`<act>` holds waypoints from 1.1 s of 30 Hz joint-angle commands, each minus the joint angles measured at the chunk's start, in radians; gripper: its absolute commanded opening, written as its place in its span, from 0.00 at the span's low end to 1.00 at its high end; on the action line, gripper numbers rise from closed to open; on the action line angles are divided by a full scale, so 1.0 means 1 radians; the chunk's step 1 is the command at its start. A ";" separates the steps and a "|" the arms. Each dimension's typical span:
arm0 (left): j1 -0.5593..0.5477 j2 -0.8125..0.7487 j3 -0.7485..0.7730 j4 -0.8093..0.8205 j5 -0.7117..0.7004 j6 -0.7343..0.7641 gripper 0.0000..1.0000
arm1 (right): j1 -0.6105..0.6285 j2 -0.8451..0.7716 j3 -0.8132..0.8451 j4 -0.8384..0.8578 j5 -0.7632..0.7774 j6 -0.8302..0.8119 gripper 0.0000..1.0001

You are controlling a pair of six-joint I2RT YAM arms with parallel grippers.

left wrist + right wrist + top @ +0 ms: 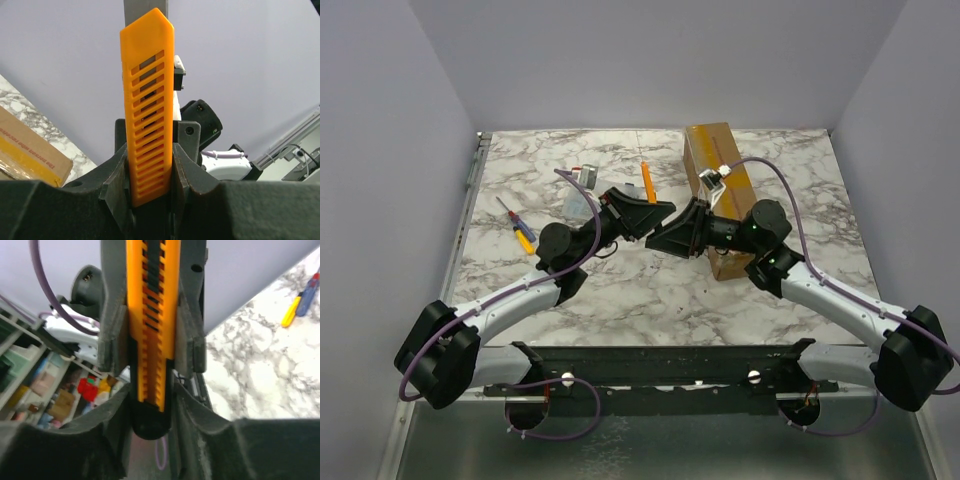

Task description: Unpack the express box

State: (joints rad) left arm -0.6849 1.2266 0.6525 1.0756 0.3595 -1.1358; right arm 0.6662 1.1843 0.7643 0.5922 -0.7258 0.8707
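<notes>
While both jaws flank knife (147,110) | express box (715,170) just right, apart

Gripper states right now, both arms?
Left gripper: closed, holding the orange utility knife.
Right gripper: jaws flank the same knife; cannot tell whether they are clamped on it.

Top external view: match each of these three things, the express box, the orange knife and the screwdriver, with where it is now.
Things:
1 express box
2 orange knife
3 screwdriver

Places:
A gripped in the left claw
B lying on the left half of the table
C lying on the table's right half

Pairs: 1-C, 2-A, 3-B.
</notes>
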 commanded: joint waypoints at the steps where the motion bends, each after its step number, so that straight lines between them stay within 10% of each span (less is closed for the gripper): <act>1: -0.009 0.005 -0.019 0.049 0.027 0.010 0.00 | 0.004 0.014 0.040 0.045 0.060 -0.009 0.23; 4: -0.005 -0.003 -0.021 0.012 0.022 0.005 0.12 | 0.003 -0.004 0.078 -0.158 0.152 -0.120 0.00; 8: 0.009 -0.063 0.007 -0.257 -0.057 0.053 0.96 | 0.004 -0.064 0.099 -0.407 0.324 -0.268 0.00; 14: 0.030 -0.126 0.089 -0.689 -0.192 0.117 0.99 | 0.097 -0.080 0.149 -0.704 0.644 -0.436 0.00; 24: 0.029 -0.097 0.120 -0.740 -0.252 0.120 0.71 | 0.250 -0.044 0.213 -0.790 0.931 -0.512 0.00; 33: 0.031 -0.062 0.177 -0.766 -0.277 0.163 0.69 | 0.321 -0.035 0.232 -0.814 0.941 -0.536 0.00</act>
State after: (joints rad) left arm -0.6579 1.1343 0.7780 0.3225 0.1066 -1.0042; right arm 0.9588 1.1393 0.9546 -0.1955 0.1783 0.3649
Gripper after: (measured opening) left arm 0.687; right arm 0.337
